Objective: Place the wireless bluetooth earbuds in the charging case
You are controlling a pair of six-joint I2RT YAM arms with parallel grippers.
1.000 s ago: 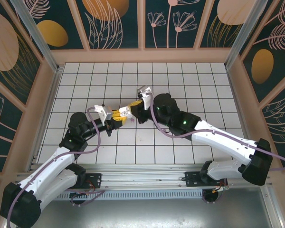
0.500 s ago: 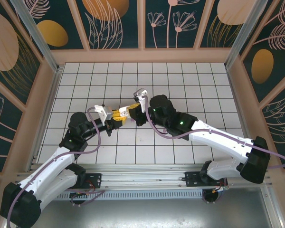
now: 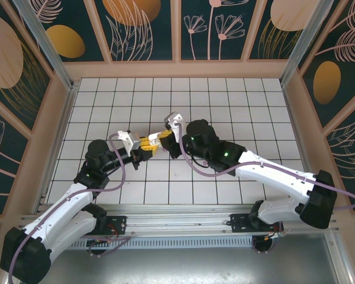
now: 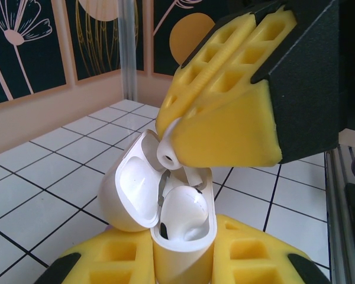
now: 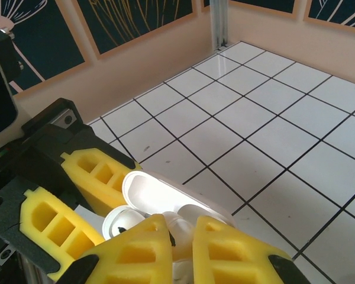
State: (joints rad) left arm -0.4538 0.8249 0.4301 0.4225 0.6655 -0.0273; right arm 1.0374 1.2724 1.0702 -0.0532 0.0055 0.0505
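Where dark floral walls [image 3: 142,29] ring white tiles [image 3: 225,100], left claw [image 3: 148,146] grips case [image 4: 136,189], right claw [image 5: 180,235] pinches earbud [image 4: 167,151].

Bright, even light falls from overhead. The open glossy white plastic charging case [image 4: 133,192] carries soft highlights on its lid and is sharp in the left wrist view, as is the small white earbud [image 4: 167,152] just above it; the dark flower-patterned wall panels [image 4: 29,47] far behind it are slightly soft. The white square floor tiles [image 5: 272,124] beyond the case show a pale sheen. From above, faint soft-edged shadows lie beside the case.
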